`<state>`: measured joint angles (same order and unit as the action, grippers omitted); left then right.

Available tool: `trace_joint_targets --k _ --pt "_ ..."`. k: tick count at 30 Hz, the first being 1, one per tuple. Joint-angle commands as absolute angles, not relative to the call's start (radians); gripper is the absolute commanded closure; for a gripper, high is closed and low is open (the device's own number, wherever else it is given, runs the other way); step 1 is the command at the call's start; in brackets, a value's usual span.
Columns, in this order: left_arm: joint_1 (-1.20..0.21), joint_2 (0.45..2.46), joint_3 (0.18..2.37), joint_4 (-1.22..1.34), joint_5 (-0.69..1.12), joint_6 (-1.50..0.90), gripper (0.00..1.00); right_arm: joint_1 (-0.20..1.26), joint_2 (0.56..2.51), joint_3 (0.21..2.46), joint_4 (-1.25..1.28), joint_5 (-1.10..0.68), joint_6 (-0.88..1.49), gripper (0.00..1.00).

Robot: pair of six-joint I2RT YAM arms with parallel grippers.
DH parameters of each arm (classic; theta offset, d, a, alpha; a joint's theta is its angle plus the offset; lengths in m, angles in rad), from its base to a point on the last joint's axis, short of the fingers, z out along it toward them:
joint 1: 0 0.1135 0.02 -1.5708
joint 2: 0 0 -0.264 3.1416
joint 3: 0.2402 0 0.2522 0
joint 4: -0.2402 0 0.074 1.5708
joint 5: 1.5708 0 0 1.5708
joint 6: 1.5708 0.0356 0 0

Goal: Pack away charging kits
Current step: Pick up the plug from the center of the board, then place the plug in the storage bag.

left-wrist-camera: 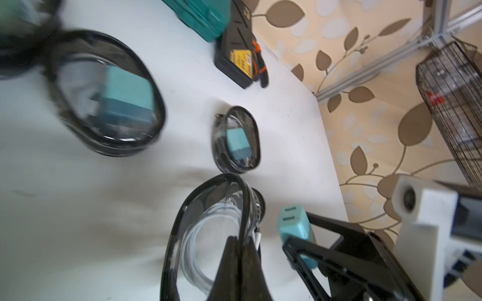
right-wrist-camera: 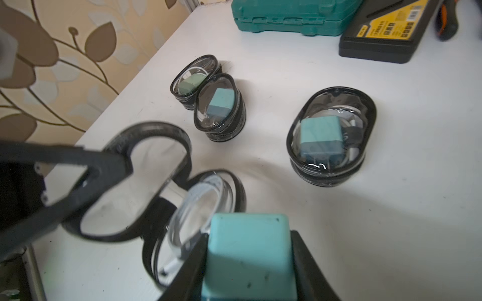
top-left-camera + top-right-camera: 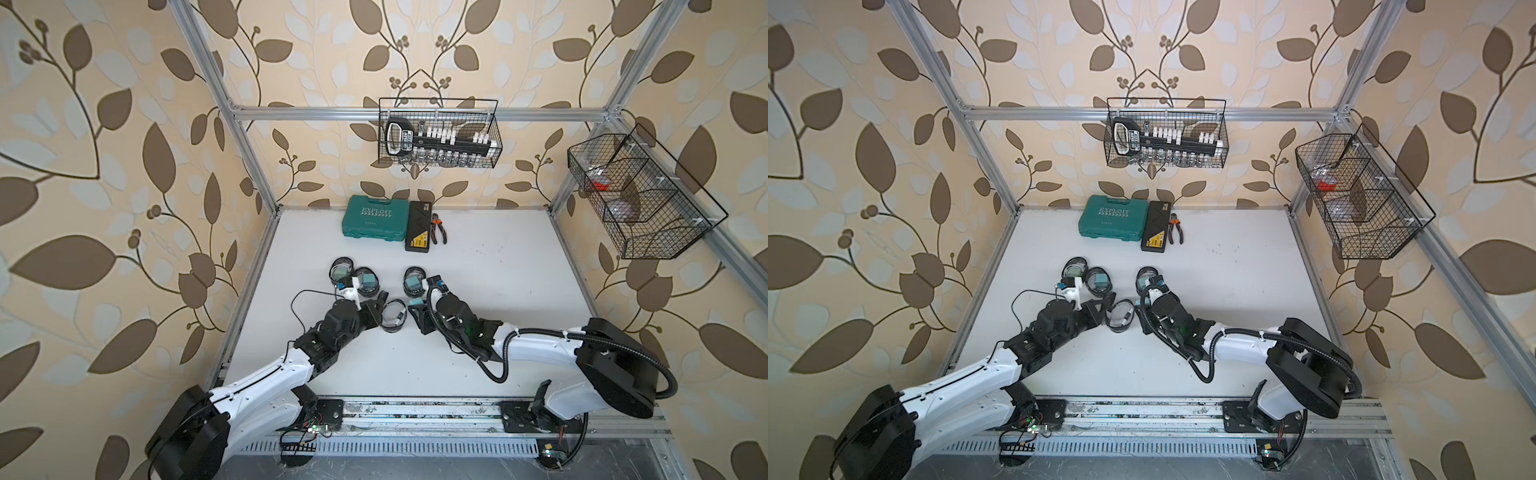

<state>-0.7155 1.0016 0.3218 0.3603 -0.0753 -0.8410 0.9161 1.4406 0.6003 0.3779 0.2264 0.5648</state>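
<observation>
Presently, the left gripper point(image 1: 240, 251) is clamped tight on the black rim of the open pouch point(image 3: 392, 316), which sits just below the middle of both top views with its clear flap held open. A coiled white cable point(image 2: 200, 206) lies inside the pouch base. The right gripper point(image 2: 249, 242) stands partly spread, its jaws pressed against two sides of a teal plug adapter point(image 3: 414, 302). The adapter is held off the white table point(image 3: 519, 291), just right of the pouch mouth and not inside it. Two packed pouches point(image 3: 353, 275), touching each other, lie above the left gripper in a top view. A third pouch point(image 3: 415, 279) lies apart to their right, above the adapter. Each of the three shows a teal block inside.
</observation>
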Motion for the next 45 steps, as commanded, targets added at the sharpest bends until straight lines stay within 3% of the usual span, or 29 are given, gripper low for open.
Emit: trace_joint_targets --k 1,9,19,31,38,45 --pt "-0.813 1.119 0.33 0.596 -0.263 -0.845 1.0 0.921 1.385 0.596 0.295 0.275 0.706 0.9" --pt "-0.884 1.39 0.371 0.81 -0.286 -0.894 1.0 0.918 1.382 0.614 0.102 0.357 0.896 0.96" --pt "-0.911 1.434 0.371 0.871 -0.305 -0.921 1.0 0.933 1.508 0.675 0.101 0.309 0.937 1.0" --pt "-0.913 1.434 0.352 0.919 -0.202 -0.968 1.0 0.932 1.558 0.717 0.1 0.311 0.908 0.96" --pt "-0.913 1.495 0.349 0.945 -0.203 -0.993 1.0 0.928 1.579 0.735 0.114 0.287 0.842 0.84" --pt "-0.913 1.572 0.337 1.053 -0.186 -1.015 1.0 0.909 1.591 0.749 0.091 0.275 0.826 0.81"
